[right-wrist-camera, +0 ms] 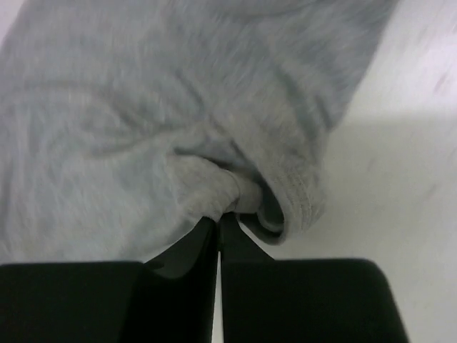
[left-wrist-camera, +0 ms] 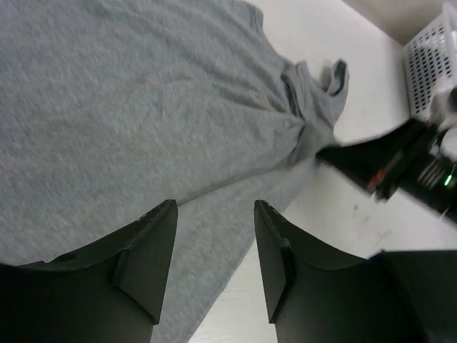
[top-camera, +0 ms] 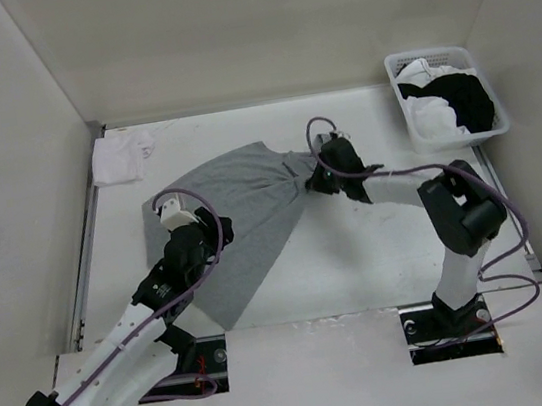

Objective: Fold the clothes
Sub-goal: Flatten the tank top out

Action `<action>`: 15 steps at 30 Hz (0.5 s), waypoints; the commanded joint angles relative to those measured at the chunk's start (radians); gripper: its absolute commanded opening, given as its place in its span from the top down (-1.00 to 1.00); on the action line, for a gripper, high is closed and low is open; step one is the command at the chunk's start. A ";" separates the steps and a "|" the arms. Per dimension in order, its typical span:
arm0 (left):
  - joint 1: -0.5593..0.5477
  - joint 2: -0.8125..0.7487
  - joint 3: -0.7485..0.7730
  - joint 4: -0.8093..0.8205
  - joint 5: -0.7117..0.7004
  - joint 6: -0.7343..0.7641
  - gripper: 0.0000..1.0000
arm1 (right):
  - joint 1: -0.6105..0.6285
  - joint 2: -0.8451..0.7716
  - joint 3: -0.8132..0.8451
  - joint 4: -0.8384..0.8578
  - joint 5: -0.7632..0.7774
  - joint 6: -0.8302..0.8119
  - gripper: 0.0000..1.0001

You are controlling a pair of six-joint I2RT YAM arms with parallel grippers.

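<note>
Gray shirt [top-camera: 243, 217] lies spread on table [top-camera: 360, 261]. Left gripper [left-wrist-camera: 214, 207] hangs over it, fingers partly open, holding nothing. Right gripper [right-wrist-camera: 218, 220] is closed, pinching a bunched shirt fold.

The heather-gray T-shirt [top-camera: 243, 217] lies mostly flat on the white desk [top-camera: 361, 271], left of centre. It is plain and unprinted, its thin fabric lightly wrinkled. One corner points toward the near edge. Its far-right part is gathered into folds, with what looks like a sleeve [left-wrist-camera: 318, 89] crumpled there, and that bunch is pinched in the right hand [right-wrist-camera: 218, 221].
</note>
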 commanded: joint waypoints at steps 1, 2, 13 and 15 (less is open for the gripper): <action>0.007 0.027 -0.015 0.047 0.075 -0.008 0.09 | -0.175 0.151 0.395 -0.065 0.049 -0.010 0.91; 0.003 0.038 -0.013 0.047 0.080 -0.008 0.09 | -0.197 0.186 0.466 -0.073 0.054 -0.010 0.83; 0.076 0.059 -0.050 0.027 0.054 -0.017 0.06 | -0.119 0.020 0.330 -0.015 0.057 -0.122 -0.20; 0.136 0.073 -0.070 0.014 0.040 -0.043 0.07 | -0.031 -0.074 0.135 0.017 0.064 -0.112 0.38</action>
